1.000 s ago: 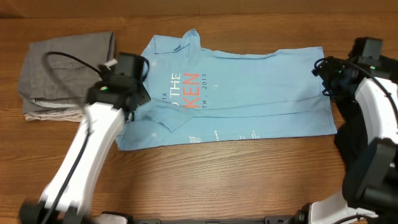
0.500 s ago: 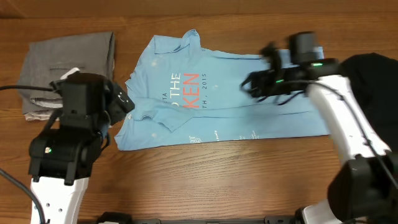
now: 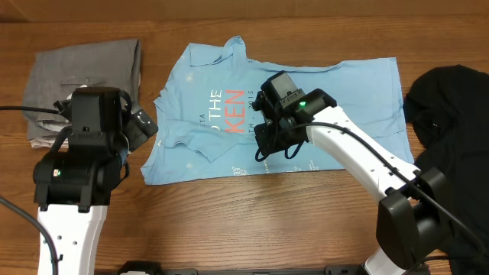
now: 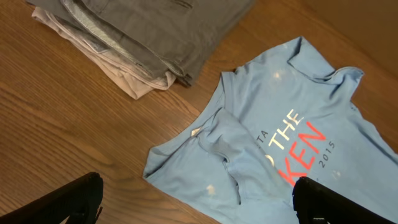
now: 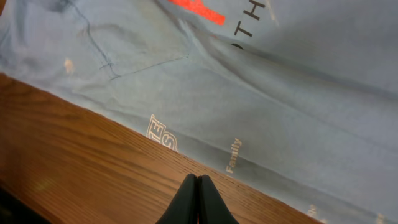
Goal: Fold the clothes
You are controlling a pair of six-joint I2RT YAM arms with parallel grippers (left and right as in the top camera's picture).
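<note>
Our white-and-black left arm stands at the left side of the bench, and its black two-finger left tool is spread wide, one finger at each lower corner of the wrist view. Our white right arm stretches in from the right toward the middle, its black right tool pinched fully together, tips touching.

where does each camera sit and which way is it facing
Overhead: above the table, looking straight down on the blue T-shirt, black garment and folded grey trousers; left arm and right arm show.
Left wrist: on the left arm, angled down at the T-shirt's lettered end and the trousers; the open left gripper shows at the bottom corners.
Right wrist: close over the T-shirt's hem and bare wood; the shut right gripper shows.
Shared: both wrist views catch the red-orange lettering.
</note>
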